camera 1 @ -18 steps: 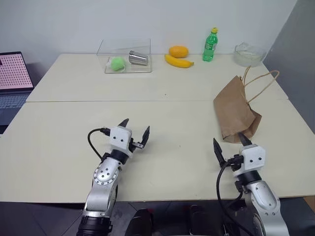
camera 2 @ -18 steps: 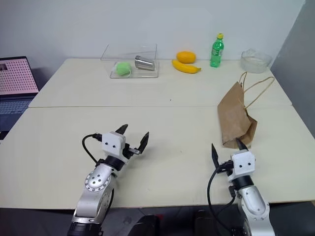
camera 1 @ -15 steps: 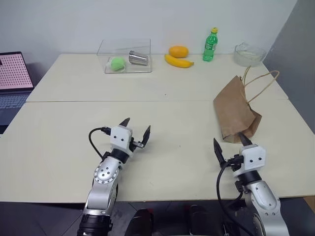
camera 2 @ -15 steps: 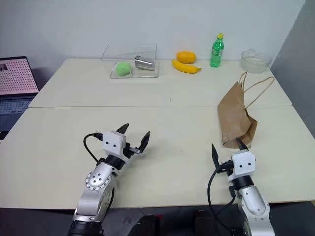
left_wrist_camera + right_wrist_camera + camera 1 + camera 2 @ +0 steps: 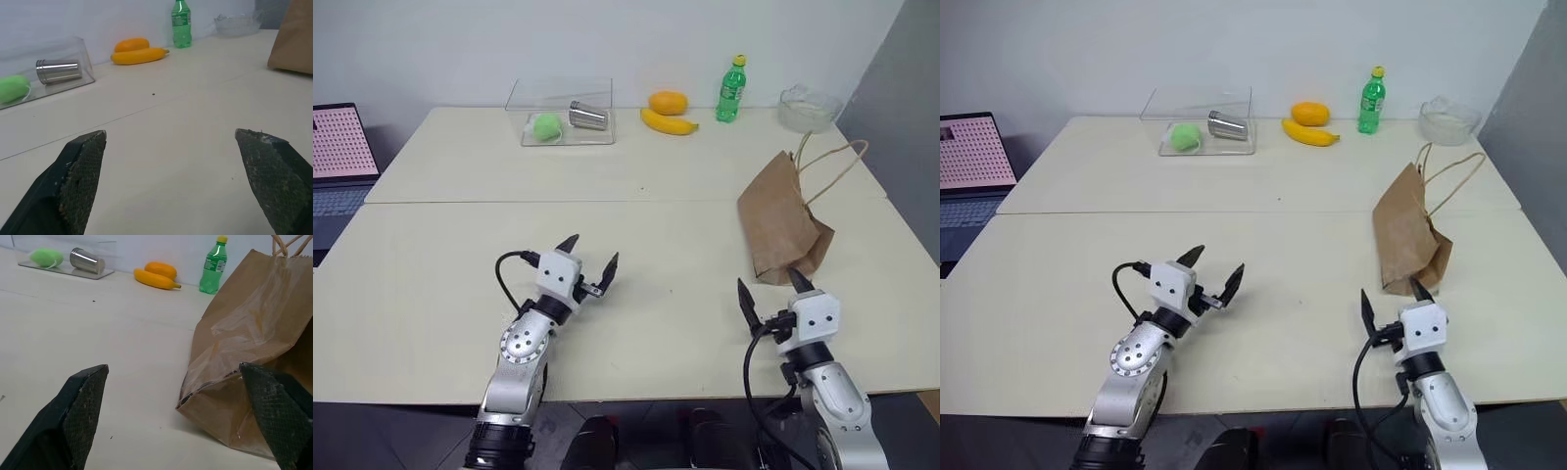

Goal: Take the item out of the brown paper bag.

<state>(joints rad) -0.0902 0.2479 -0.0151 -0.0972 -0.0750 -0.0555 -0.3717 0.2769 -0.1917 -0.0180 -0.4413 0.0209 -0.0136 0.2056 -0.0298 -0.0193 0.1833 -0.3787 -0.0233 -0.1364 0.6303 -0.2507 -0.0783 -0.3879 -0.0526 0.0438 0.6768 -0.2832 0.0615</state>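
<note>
Evidently nothing is extracted yet. The brown paper bag (image 5: 781, 228) lies on the bench (image 5: 636, 211) at the right, open mouth to the right. Left gripper (image 5: 592, 259) sits well apart; both jaws spread, empty. The item is unseen, presumably inside.

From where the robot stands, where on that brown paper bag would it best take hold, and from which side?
Probably by the loop handles at the far end of the brown paper bag, reaching over it from the near side with the open right claw. The bag lies tilted with its open mouth to the right; the handles stand free, thin enough to pinch.
</note>
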